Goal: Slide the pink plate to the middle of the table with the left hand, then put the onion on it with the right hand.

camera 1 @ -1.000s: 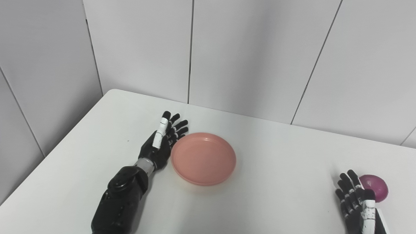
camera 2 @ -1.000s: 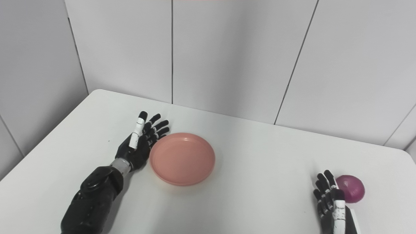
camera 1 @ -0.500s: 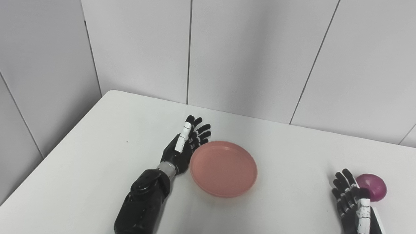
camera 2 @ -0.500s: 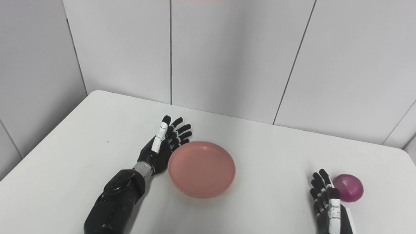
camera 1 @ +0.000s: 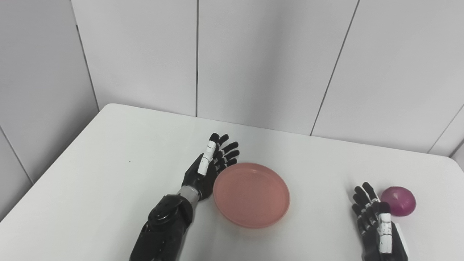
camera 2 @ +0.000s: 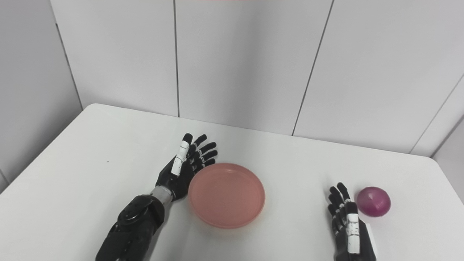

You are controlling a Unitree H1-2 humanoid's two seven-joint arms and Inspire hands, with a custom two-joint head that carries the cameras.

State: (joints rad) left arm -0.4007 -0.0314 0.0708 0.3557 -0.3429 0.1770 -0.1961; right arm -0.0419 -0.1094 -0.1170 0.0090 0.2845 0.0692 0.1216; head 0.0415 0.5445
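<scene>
The pink plate (camera 1: 251,194) lies empty near the middle of the white table (camera 1: 108,174). My left hand (camera 1: 210,166) is open with fingers straight, its palm side against the plate's left rim. The purple onion (camera 1: 398,201) sits on the table at the right; it also shows in the right eye view (camera 2: 373,201). My right hand (camera 1: 373,217) is open and empty, upright just left of the onion with a small gap between them.
Grey wall panels stand behind the table's far edge. The table's right edge (camera 2: 447,181) runs close to the onion. Bare table lies between the plate and my right hand.
My left hand has pushed the plate to the right, toward the table's middle. The camera has also turned right. My right hand stays beside the onion.
</scene>
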